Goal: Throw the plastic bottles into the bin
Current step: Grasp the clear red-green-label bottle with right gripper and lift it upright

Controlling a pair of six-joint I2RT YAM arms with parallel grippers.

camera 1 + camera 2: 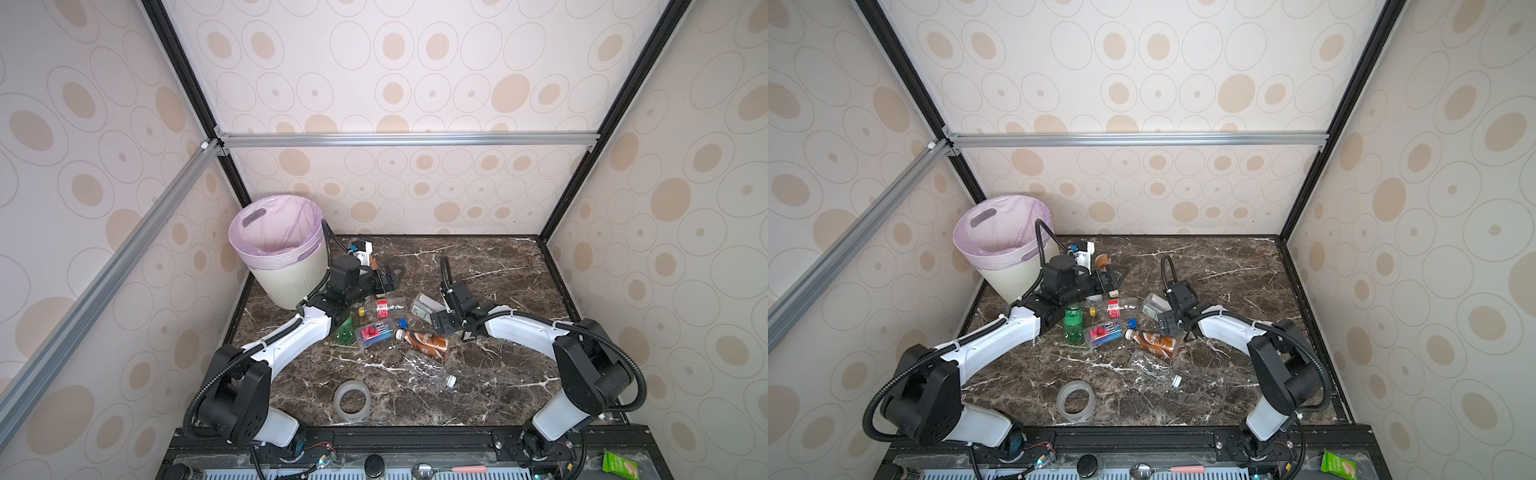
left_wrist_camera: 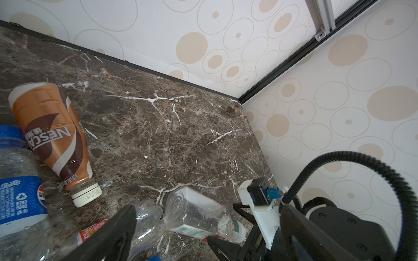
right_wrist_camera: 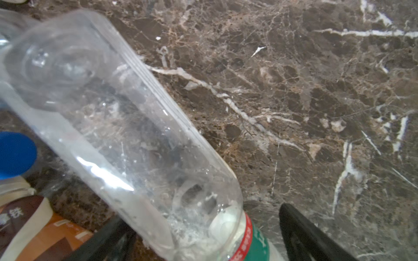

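Looking down into the booth, we see a table (image 1: pixel 498 374) of dark brown marble veined in white. It is closed in by walls (image 1: pixel 415 62) papered cream with beige ovals and thin rings, and framed by black posts and silver rails (image 1: pixel 395 139).

The left end effector (image 1: pixel 390 277) sits well above the marble with its jaws spread wide and nothing clamped between them. The bin (image 1: pixel 291 282), cream with a pale lilac liner, stands upright just behind its wrist in the back corner. Near its tips in the wrist view lie a brown-wrapped bottle (image 2: pixel 52 135) and a blue-labelled bottle (image 2: pixel 20 198), both on their sides.

The right end effector (image 1: pixel 438 322) is open too. Its jaws straddle the green-labelled neck end of a clear bottle (image 3: pixel 113 113), which lies on its side and runs away from the tips. We cannot tell whether the fingers touch it.

Between the two end effectors more bottles lie scattered on the table, outside the bin: a green bottle (image 1: pixel 1073 324), a red-and-blue-labelled bottle (image 1: pixel 374 332) and a second brown-wrapped bottle (image 1: pixel 428 343). A clear tape ring (image 1: pixel 352 401) lies flat, well apart from both end effectors, toward the arm bases.
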